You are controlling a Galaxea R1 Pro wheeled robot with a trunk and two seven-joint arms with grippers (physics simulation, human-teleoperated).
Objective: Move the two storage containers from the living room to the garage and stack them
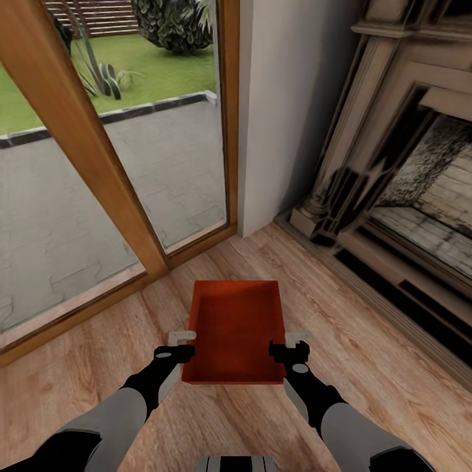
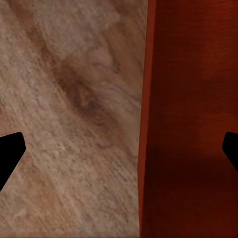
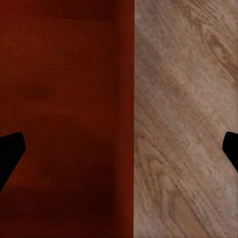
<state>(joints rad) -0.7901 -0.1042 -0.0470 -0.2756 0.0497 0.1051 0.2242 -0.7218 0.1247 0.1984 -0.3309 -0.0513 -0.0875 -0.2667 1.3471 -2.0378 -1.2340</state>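
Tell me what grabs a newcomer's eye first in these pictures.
The red-orange storage container stands out first, open-topped and empty on the pale wood plank floor right ahead of the robot. The left gripper and right gripper flank its two long walls, jaws open and straddling each rim. Beyond it, a wood-framed glass door shows a paved patio and lawn on the left, and an ornate fireplace fills the right.

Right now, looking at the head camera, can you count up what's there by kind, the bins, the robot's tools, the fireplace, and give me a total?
Red-orange storage container: 1
Tools: 2, the left tool and the right tool, one at each long side wall of the container
Fireplace: 1
Glass doors with wood frames: 2 panes in view
Total: 6
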